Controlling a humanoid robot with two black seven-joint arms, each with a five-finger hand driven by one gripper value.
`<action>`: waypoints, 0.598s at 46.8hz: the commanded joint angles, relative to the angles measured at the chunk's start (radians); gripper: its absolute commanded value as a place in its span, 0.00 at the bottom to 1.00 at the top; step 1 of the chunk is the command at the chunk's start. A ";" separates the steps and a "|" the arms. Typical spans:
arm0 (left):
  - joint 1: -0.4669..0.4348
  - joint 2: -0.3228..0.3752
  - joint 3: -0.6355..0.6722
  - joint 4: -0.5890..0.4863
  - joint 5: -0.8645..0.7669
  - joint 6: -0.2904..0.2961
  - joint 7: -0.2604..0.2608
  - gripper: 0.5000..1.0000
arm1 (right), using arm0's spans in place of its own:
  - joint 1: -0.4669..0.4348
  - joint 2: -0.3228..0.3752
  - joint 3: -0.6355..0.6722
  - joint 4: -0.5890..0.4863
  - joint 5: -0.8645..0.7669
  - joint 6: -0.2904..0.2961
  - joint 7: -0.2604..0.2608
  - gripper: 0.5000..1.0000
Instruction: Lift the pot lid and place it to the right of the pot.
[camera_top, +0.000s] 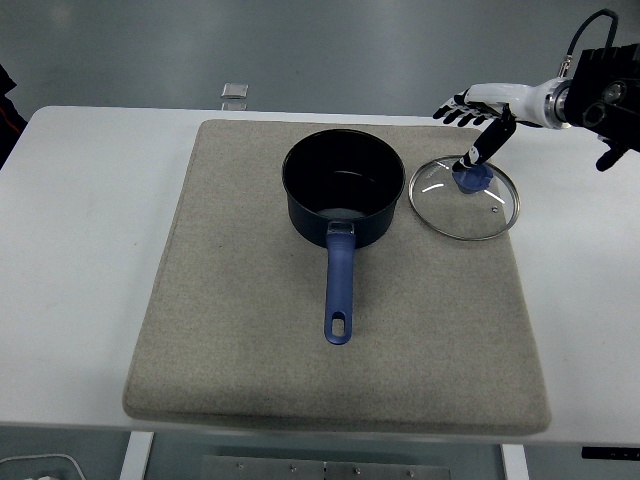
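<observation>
Glass pot lid (464, 199) lies flat on the grey felt mat (250, 330), just to the right of the dark blue saucepan (343, 190), close beside it but not touching as far as I can see, with its blue knob (471, 176) pointing up. The saucepan stands open, its long blue handle (340, 285) pointing toward the near edge of the white desk (80, 250). The right hand (478, 115) hovers above the far side of the lid with its fingers spread wide and holding nothing; one finger reaches down toward the knob, and whether it touches is hard to tell from here. The left hand is nowhere to be seen. A small clear object (235, 92) sits on the far edge of the desk. To my eye the job is all but done: the lid is off and set down on the correct side, and only pulling the arm clear remains.
</observation>
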 joint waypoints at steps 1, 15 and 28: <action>0.000 0.000 0.000 0.000 0.000 0.000 0.000 1.00 | -0.036 -0.011 0.077 -0.001 0.036 0.003 -0.003 0.83; 0.000 0.000 0.000 0.000 0.000 0.000 0.000 1.00 | -0.116 -0.025 0.261 -0.017 0.212 -0.002 -0.011 0.83; 0.000 0.000 0.000 0.000 0.000 0.000 0.000 1.00 | -0.240 -0.020 0.501 -0.037 0.341 -0.013 -0.014 0.82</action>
